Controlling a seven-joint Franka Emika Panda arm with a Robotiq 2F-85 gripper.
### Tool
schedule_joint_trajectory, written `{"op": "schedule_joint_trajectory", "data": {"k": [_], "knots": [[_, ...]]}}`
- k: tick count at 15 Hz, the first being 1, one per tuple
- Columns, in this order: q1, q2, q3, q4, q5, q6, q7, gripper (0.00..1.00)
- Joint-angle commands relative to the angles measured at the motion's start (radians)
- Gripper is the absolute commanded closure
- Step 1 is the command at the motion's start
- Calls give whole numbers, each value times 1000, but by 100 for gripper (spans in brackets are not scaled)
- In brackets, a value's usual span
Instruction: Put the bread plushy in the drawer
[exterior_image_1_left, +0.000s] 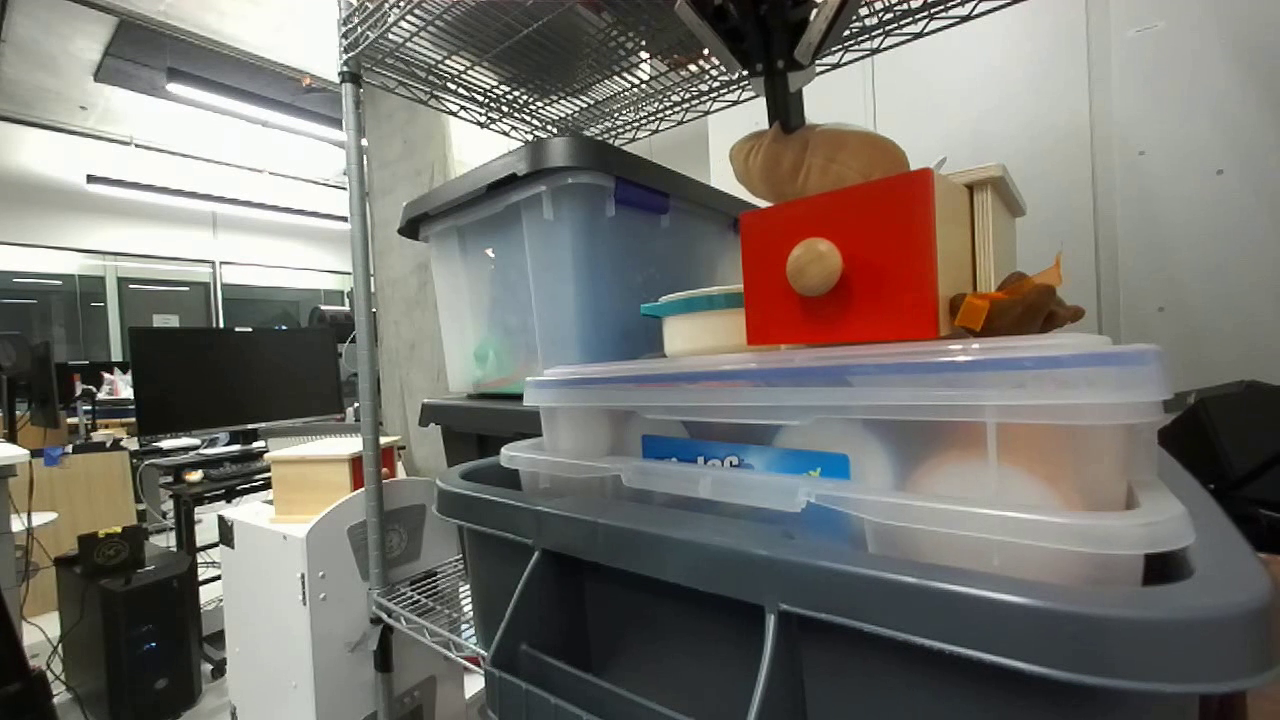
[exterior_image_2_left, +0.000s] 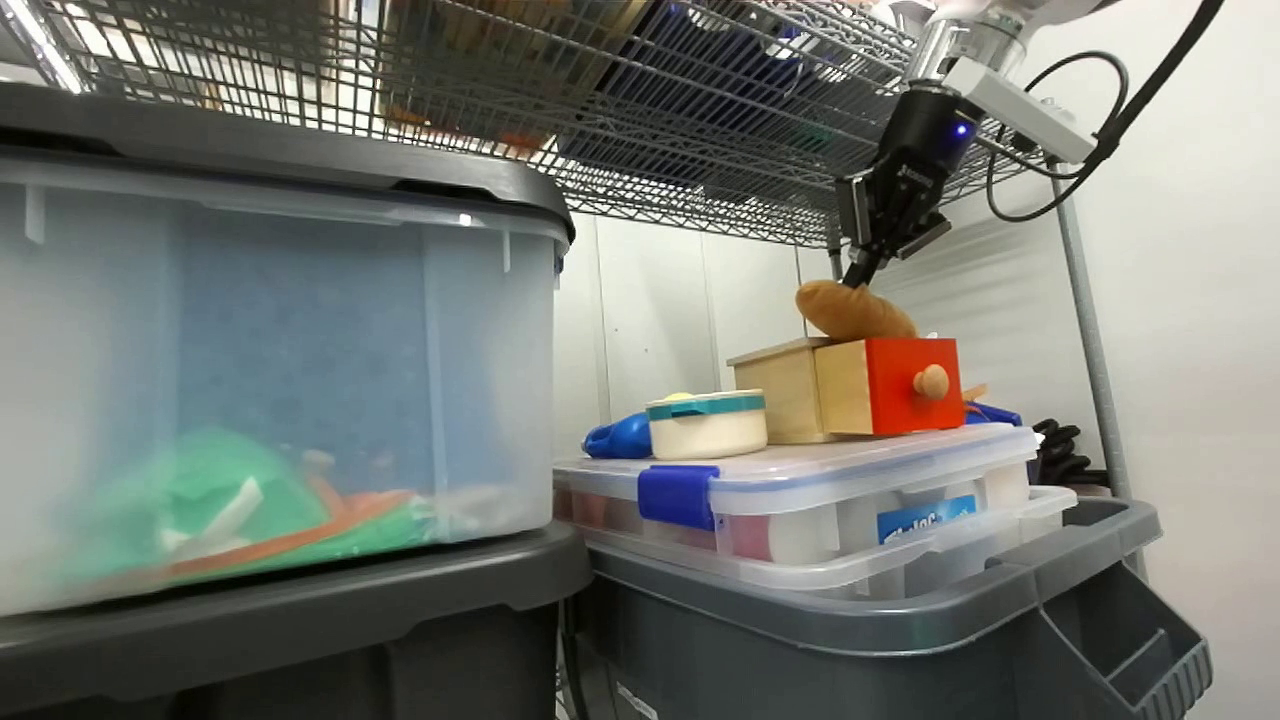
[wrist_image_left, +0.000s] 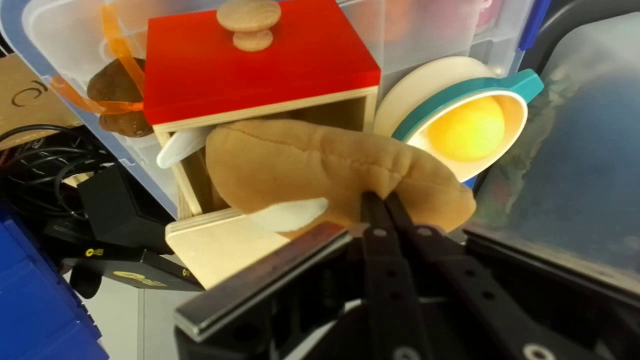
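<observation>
The golden-tan bread plushy (exterior_image_1_left: 835, 165) lies across the top of the open drawer, also seen in an exterior view (exterior_image_2_left: 850, 312). In the wrist view the plushy (wrist_image_left: 300, 155) covers most of the drawer's opening, one end reaching past its side. The drawer's red front (wrist_image_left: 260, 65) with its round knob (exterior_image_1_left: 813, 266) is pulled out of the wooden box (exterior_image_2_left: 782, 395). My gripper (wrist_image_left: 384, 197) is shut on the plushy, pinching its fabric off-centre from above. The plushy's underside is partly hidden by the drawer; I cannot tell whether it rests on the rim.
A cream bowl with a teal rim (wrist_image_left: 460, 120) stands beside the box. A brown plush with orange strips (exterior_image_1_left: 1020, 305) lies on the other side. All stand on a clear lidded bin (exterior_image_2_left: 800, 490). A large bin (exterior_image_1_left: 580, 270) stands alongside. A wire shelf (exterior_image_2_left: 600, 110) hangs overhead.
</observation>
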Motion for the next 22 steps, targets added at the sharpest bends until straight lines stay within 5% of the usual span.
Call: {"op": "schedule_joint_trajectory", "data": {"k": [1, 11, 22], "knots": [[-6, -2, -7, 6, 24, -10, -27, 71], [-7, -12, -6, 9, 18, -17, -25, 1], [-9, -6, -4, 7, 8, -15, -18, 0]]}}
